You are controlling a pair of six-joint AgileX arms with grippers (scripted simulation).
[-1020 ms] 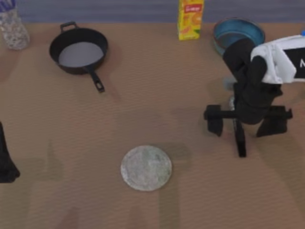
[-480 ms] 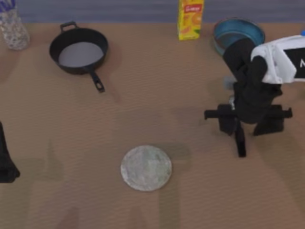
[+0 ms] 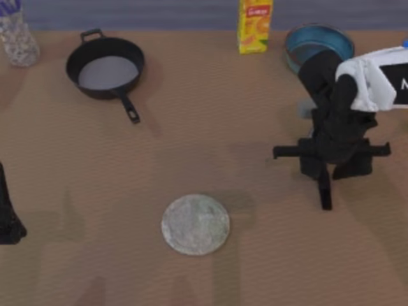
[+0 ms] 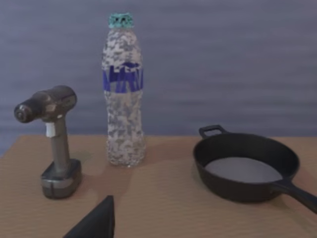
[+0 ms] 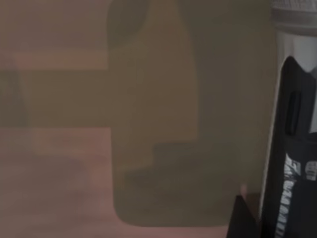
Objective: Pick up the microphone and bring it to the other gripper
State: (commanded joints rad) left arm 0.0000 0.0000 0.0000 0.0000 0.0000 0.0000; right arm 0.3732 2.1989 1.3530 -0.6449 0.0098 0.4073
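A rendered simulation tabletop (image 3: 191, 140), not a real room. Frying pan (image 3: 105, 69), juice carton (image 3: 255, 25), drill (image 4: 52, 144): unrelated props.

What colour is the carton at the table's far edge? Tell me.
Yellow with orange fruit print and a red label: the carton shows best in the top view.

The top view looks straight down from above on the table (image 3: 210, 127), taking in its far edge and both arms. The left wrist view sits low at the table's left edge, facing level toward the far left corner, where the frying pan (image 4: 246, 167) and the bottle (image 4: 123, 94) stand; both also show in the top view, the frying pan (image 3: 106, 67) and the bottle (image 3: 16, 38). The right wrist view looks from very close at the tabletop beside the microphone (image 5: 292, 163), seen too from above (image 3: 324, 185).
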